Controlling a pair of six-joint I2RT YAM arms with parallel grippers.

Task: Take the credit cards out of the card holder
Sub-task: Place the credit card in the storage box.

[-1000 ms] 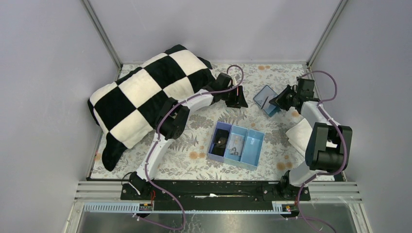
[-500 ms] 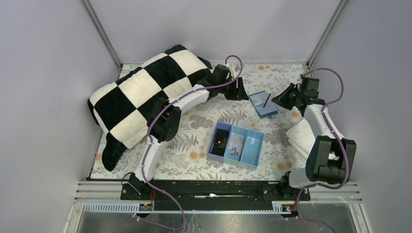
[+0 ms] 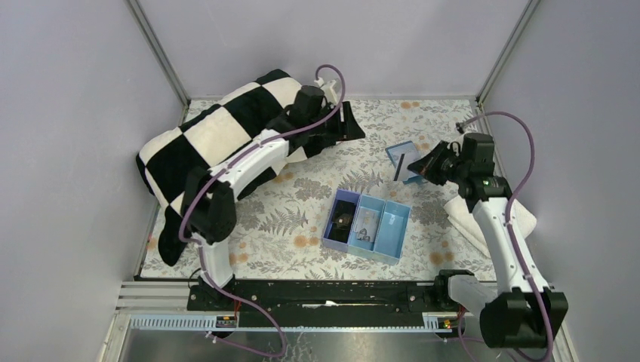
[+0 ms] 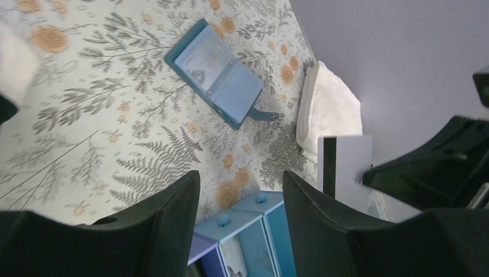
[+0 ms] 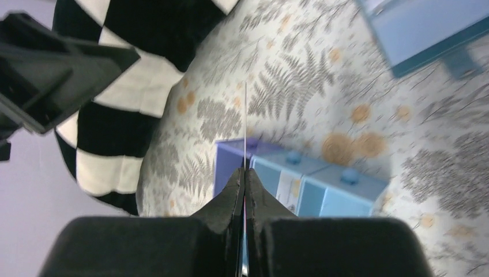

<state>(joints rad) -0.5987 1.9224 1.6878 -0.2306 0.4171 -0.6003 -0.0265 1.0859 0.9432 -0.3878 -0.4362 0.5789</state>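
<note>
Card holder (image 4: pixel 216 75) lies open — right gripper (image 5: pixel 244 173) pinches one credit card (image 4: pixel 353 170).

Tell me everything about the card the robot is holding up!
The card is a thin, flat, pale rectangle with a dark stripe along one edge; it looks like stiff plastic. The right gripper is shut on one end, holding it in the air. Seen from that wrist it is a fine line. Nothing else touches it; the open blue card holder lies apart below.
</note>
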